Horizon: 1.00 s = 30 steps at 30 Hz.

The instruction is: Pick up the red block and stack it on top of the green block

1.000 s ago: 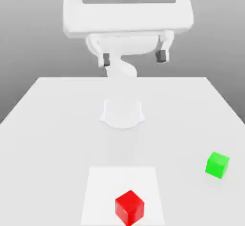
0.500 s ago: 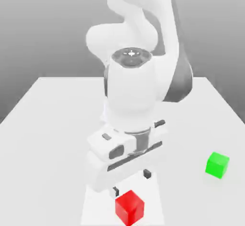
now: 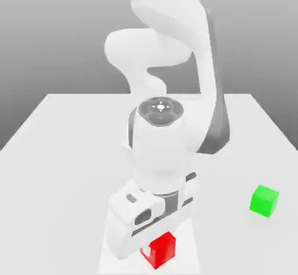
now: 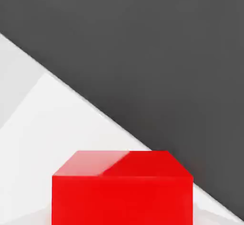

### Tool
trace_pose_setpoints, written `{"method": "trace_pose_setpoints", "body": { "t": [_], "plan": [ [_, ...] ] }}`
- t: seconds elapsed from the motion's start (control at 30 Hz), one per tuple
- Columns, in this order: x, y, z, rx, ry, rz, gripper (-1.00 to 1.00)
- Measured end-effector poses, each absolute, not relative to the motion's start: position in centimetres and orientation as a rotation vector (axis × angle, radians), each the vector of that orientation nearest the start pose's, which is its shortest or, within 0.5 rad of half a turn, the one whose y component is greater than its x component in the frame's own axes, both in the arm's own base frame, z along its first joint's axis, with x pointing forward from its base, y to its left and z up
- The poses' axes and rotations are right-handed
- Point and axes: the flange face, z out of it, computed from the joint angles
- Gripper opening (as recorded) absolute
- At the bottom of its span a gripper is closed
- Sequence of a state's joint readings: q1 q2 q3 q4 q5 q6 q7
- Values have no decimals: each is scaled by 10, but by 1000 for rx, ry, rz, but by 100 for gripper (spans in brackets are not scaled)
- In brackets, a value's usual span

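The red block (image 3: 163, 250) is held just above the table near the front, over a paler square patch (image 3: 187, 233). My gripper (image 3: 152, 240) has come down right over it, and the white hand covers the block's top and one side. In the hand view the red block (image 4: 122, 190) sits very close and centred, with the gripper shut on it. The green block (image 3: 265, 200) stands alone toward the exterior view's right, well apart from the hand.
The white table (image 3: 64, 152) stretches to either side of the arm. The arm's thick links (image 3: 160, 146) rise above the middle of the table behind the hand. In the hand view the table edge (image 4: 95, 107) runs diagonally against a dark background.
The arm swung down from high at the back to the red block, then dropped the last stretch onto it. The gripper has closed. The red block has risen slightly; the green block has not moved.
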State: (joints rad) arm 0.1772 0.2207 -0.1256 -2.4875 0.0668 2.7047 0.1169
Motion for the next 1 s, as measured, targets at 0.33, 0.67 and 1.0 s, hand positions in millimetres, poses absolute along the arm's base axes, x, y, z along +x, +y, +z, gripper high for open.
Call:
{"method": "trace_pose_setpoints", "body": {
  "t": [0.33,0.67,1.0],
  "plan": [
    [412,176,230,-3136,-164,5,-100],
    [296,299,244,-3099,-562,-1,-100],
    [309,281,213,-3204,-520,-18,-100]
  ]
}}
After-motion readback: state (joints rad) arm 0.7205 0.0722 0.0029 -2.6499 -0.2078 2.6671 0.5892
